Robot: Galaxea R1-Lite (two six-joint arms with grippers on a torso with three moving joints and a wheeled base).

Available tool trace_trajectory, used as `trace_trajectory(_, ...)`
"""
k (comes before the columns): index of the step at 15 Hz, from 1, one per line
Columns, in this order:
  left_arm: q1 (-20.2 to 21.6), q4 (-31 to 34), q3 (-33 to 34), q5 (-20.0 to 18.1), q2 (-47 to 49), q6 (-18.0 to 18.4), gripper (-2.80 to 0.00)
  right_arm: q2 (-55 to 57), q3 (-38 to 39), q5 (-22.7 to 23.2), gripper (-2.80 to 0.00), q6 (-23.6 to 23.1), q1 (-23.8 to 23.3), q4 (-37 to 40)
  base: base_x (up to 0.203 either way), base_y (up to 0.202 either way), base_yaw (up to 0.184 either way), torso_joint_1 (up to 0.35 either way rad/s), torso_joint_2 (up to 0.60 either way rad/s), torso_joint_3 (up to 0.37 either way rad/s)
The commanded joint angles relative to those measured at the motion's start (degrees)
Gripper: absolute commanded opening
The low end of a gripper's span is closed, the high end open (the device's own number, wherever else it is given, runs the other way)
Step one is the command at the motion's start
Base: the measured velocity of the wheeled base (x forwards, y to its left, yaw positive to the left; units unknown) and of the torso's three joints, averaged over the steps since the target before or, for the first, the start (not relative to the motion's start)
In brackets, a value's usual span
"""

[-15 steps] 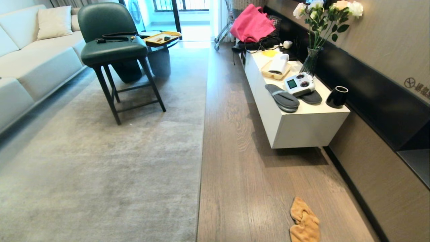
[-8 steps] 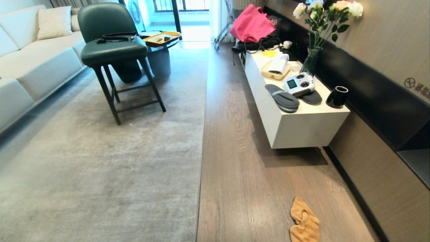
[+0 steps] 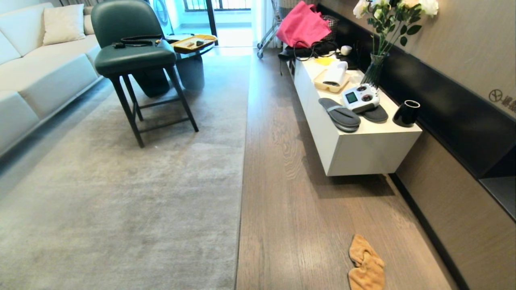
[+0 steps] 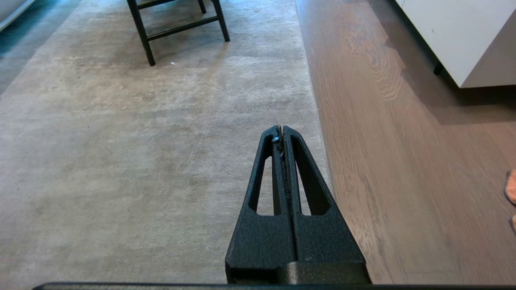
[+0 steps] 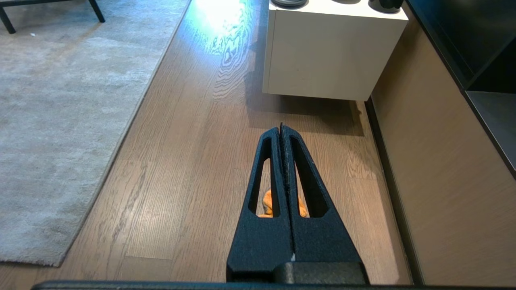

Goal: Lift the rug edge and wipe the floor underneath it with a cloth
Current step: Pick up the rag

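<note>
The pale grey rug lies flat, and the rug edge (image 3: 242,181) runs straight away from me down the middle of the head view. To its right is the brown plank floor (image 3: 290,201). The orange-yellow cloth (image 3: 366,264) lies crumpled on it, near and to the right. Neither gripper shows in the head view. My left gripper (image 4: 281,128) is shut and empty above the rug, just beside the rug edge (image 4: 318,121). My right gripper (image 5: 280,127) is shut and empty above the floor, and the cloth (image 5: 267,203) shows below through its finger slots.
A white low cabinet (image 3: 363,149) stands along the right wall with grey slippers (image 3: 339,114), a controller and a black cup on top. A green chair (image 3: 133,52) stands on the far rug. A pale sofa (image 3: 36,76) lines the left side.
The whole head view has shifted slightly, so the camera has moved a little. The rug, the cloth and the furniture have stayed where they were.
</note>
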Motion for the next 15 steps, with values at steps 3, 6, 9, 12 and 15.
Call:
trace_trajectory(3, 0.00, 0.00, 0.01, 0.00, 0.00, 0.02, -2.80, 0.07, 0.00, 0.04, -2.80, -0.09, 0.02, 0.01, 0.000, 0.000, 0.000, 0.000, 0.00, 0.000)
trace_trajectory(6, 0.00, 0.00, 0.01, 0.02, 0.00, 0.02, -2.80, 0.07, 0.00, 0.04, -2.80, -0.09, 0.02, 0.01, 0.000, 0.000, 0.000, 0.000, 0.00, 0.000)
trace_trajectory(9, 0.00, 0.00, 0.01, -0.06, 0.00, 0.02, -2.80, 0.07, 0.00, 0.04, -2.80, -0.09, 0.02, 0.01, 0.000, 0.000, 0.000, 0.000, 0.00, 0.000)
trace_trajectory(12, 0.00, 0.00, 0.01, 0.02, 0.00, 0.02, -2.80, 0.07, 0.00, 0.12, -2.80, -0.09, 0.02, 0.01, 0.000, 0.000, 0.000, 0.000, 0.00, 0.000)
trace_trajectory(15, 0.00, 0.00, 0.01, 0.02, 0.00, 0.02, -2.80, 0.07, 0.00, 0.04, -2.80, -0.09, 0.02, 0.01, 0.000, 0.000, 0.000, 0.000, 0.00, 0.000)
